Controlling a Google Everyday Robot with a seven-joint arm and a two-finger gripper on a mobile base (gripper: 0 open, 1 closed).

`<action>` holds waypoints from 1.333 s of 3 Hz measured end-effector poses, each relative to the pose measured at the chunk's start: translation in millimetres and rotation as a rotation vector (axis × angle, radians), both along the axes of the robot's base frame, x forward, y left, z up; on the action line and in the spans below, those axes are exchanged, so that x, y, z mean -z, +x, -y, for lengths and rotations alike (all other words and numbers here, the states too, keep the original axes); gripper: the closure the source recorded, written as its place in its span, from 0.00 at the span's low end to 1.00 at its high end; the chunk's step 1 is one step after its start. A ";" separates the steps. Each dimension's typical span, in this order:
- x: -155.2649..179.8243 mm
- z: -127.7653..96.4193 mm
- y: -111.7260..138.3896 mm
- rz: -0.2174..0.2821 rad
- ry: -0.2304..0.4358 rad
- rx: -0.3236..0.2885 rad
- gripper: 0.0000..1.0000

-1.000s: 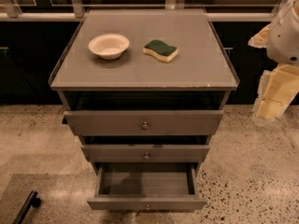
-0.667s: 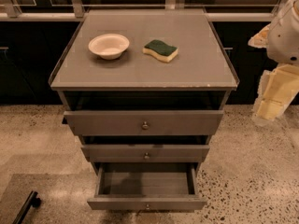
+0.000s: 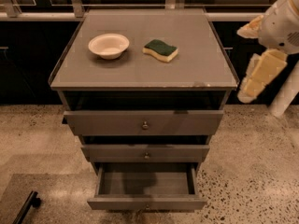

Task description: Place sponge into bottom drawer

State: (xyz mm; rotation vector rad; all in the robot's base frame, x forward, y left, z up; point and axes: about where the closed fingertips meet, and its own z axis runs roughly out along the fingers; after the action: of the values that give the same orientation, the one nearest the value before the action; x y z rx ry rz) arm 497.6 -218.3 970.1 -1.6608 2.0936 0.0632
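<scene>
The robot's white, rounded arm housing [image 3: 282, 24] enters at about two o'clock, cut off by the picture's top and right borders. Below it, near three o'clock, one pale yellow, blocky finger of the open gripper [image 3: 259, 74] hangs in the air. It is tilted, with its lower end pointing toward seven o'clock. A smaller pale yellow piece [image 3: 250, 29] juts from the housing's side toward nine o'clock: the other finger, just above the first.

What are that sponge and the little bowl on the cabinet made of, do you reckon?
The sponge looks like soft pale yellow foam under a dark green scouring layer. The bowl is cream and matte, maybe plastic or ceramic; hard to say. The robot's hand hangs right of the cabinet, touching neither.
</scene>
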 end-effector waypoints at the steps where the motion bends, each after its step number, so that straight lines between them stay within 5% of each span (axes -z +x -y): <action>1: 13.5 -12.3 62.3 0.024 0.205 -0.015 0.00; 2: 29.8 -39.7 119.8 0.024 0.315 -0.021 0.00; 4: 29.2 -32.8 131.3 0.068 0.348 0.018 0.00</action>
State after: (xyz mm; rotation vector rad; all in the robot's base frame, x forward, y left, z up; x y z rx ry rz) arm 628.9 -185.5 940.9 -1.4143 1.9174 0.3405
